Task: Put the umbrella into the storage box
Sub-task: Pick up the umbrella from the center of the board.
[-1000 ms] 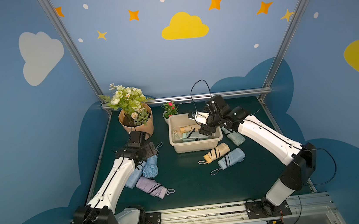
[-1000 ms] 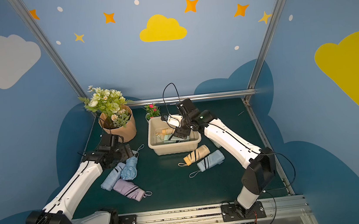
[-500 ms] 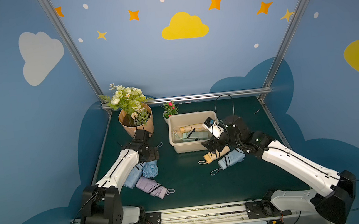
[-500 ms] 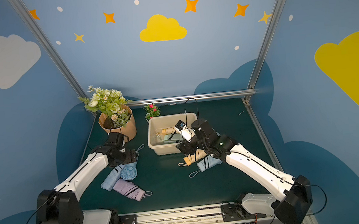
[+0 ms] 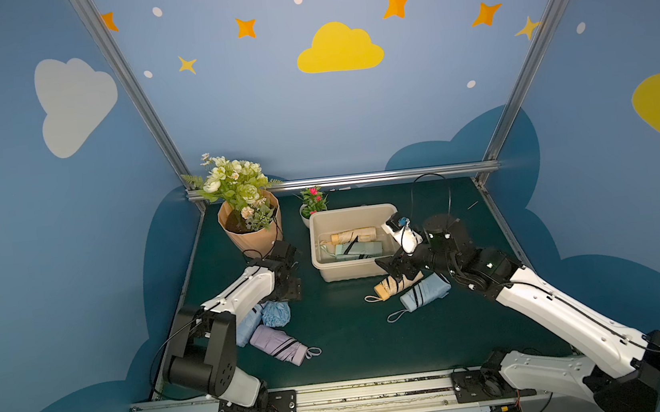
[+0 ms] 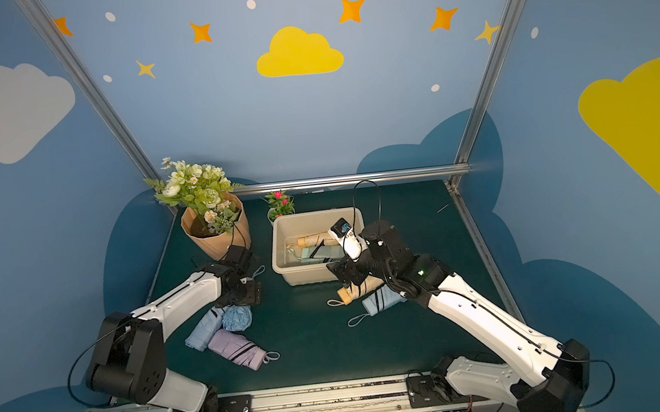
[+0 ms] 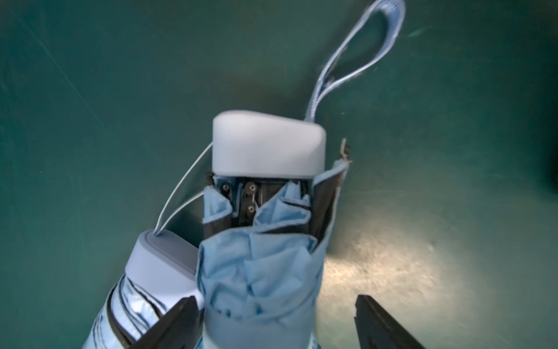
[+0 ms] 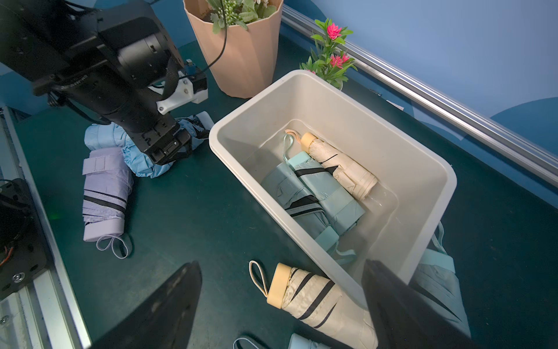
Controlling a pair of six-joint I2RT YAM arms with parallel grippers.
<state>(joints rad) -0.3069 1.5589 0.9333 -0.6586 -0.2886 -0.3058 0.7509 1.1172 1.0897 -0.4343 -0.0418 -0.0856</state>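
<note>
Pulled back since a second ago from over the beige rectangular plastic storage box (image 5: 347,270) to the dark green tabletop (image 5: 346,339) at its near corner: the right gripper (image 5: 394,271). Folded back at the shoulder over the same second: the left arm, with the left gripper (image 5: 287,291) low over the pile on the left side.

Right gripper spread wide and grasping nothing. In the right wrist view (image 8: 280,263), straddling the handle end of a folded cream fabric umbrella with black stripes and a tan cap (image 8: 317,299), clear gaps on both sides. That umbrella flat on the table, outside the box, close to its front wall, next to a folded pale blue umbrella with a wrist loop (image 5: 425,295).

Left gripper (image 7: 275,299) also released, nothing clamped. One finger (image 7: 178,320) down between a loosely bunched sky-blue umbrella (image 7: 262,272) and a light blue umbrella with dark trim (image 7: 157,272), the other finger well clear on the far side. Nearer the robot, a folded lilac umbrella (image 5: 278,344).

Inside the box, on its floor: a plain cream umbrella (image 8: 341,166) and two mint-green umbrellas (image 8: 317,193) side by side. One more mint-green umbrella (image 8: 437,278) outside, just beside the box's outer wall. Toward the back wall, a ribbed tan flower pot with white blooms (image 5: 252,236) and a small pink-flowered plant (image 5: 313,200).
</note>
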